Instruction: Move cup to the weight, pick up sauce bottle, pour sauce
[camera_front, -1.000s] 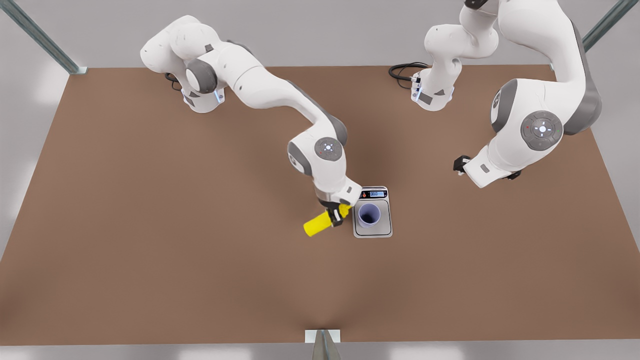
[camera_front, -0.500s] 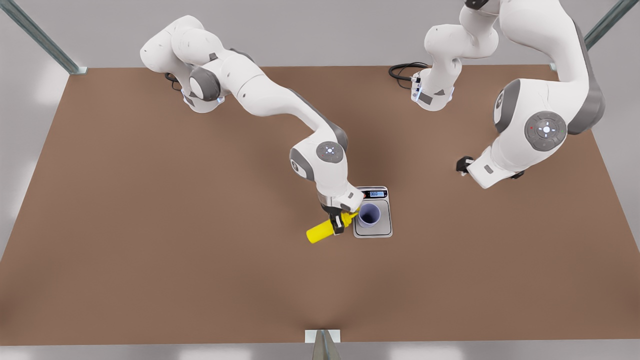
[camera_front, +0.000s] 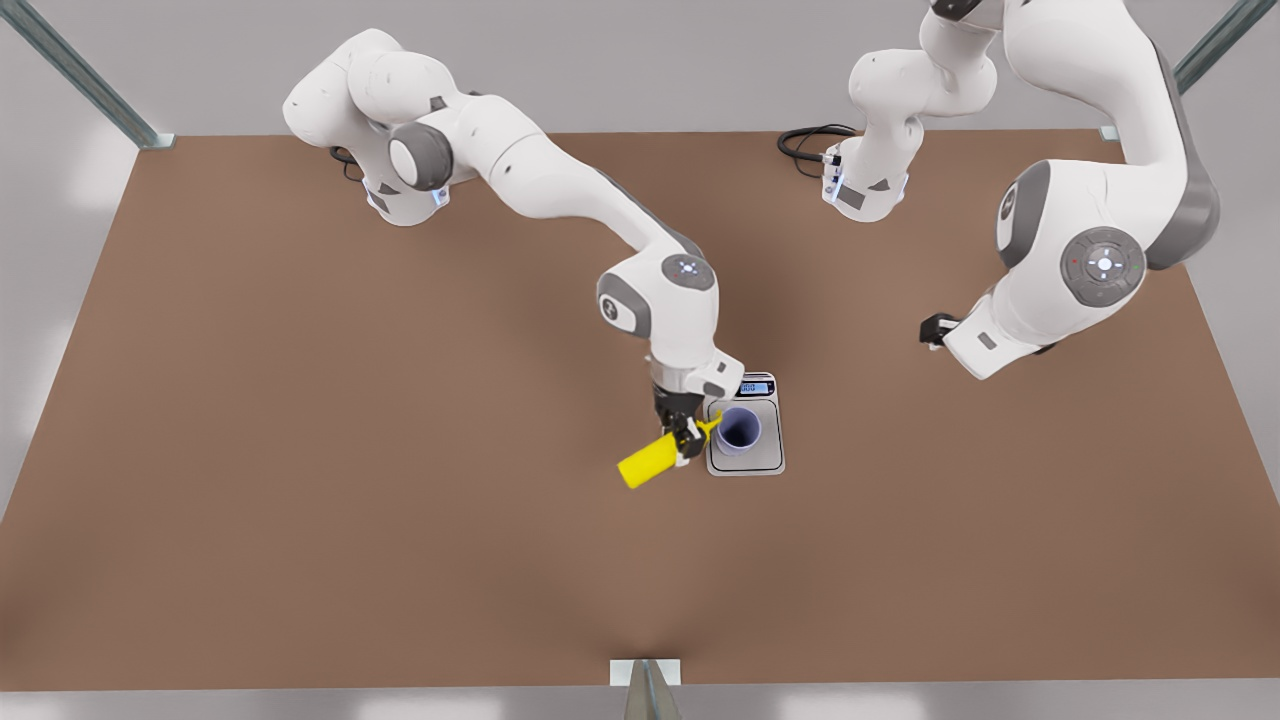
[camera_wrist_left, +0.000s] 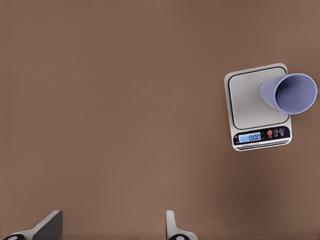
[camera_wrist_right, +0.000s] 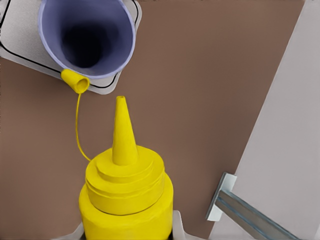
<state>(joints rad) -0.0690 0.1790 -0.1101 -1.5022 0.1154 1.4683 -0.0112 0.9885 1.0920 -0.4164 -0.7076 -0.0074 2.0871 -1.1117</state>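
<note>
Our right gripper (camera_front: 687, 440) clamped on the sauce bottle (camera_front: 650, 461), bottle tilted between our 2 fingers, nozzle at the cup (camera_front: 739, 428) rim, cup on the weight (camera_front: 745, 436), our left gripper (camera_wrist_left: 112, 227) spread wide, well apart above the table (camera_front: 300, 450)

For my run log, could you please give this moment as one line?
right pincer: holds tilted sauce bottle, nozzle at cup rim | cup: on weight | left pincer: open, waiting
</note>
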